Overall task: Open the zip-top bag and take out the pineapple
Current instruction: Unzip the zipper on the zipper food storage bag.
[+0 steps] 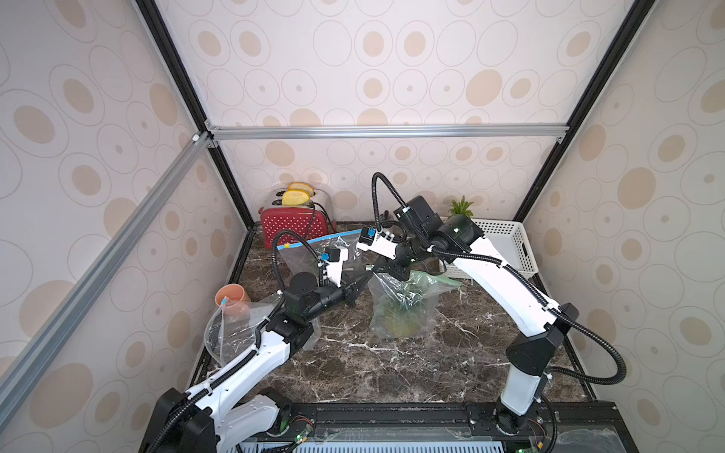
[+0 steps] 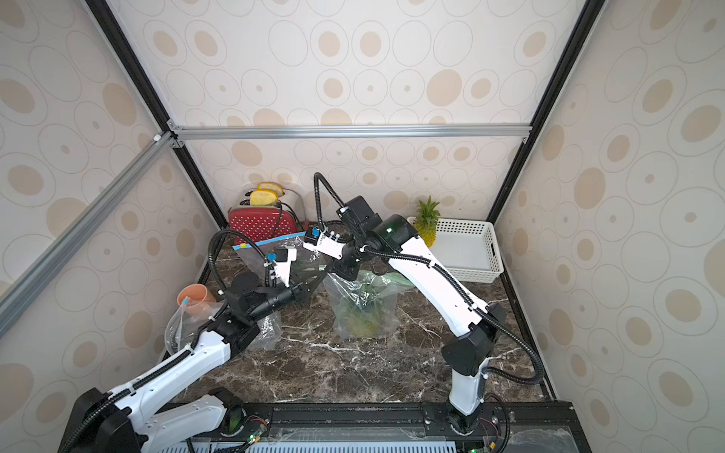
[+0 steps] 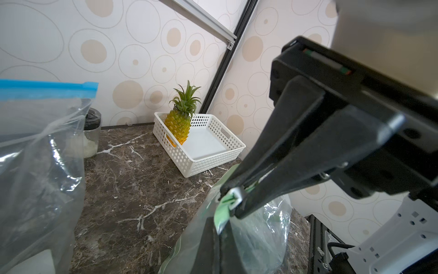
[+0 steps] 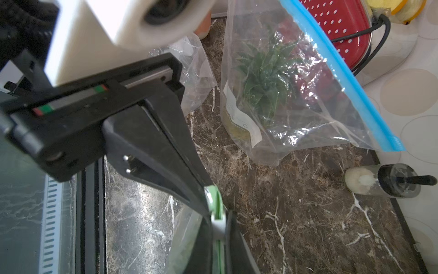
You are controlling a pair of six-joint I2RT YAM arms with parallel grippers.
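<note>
Left hand and right hand both clamped on the green zip strip of the zip-top bag at the centre of the counter, pineapple inside toward six o'clock; the film looks limp and slippery, so pull by that stiffer strip.

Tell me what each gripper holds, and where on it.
Both hold the green-zip bag by its top seal: left gripper shut on the green strip, right gripper on the white slider beside it.
</note>
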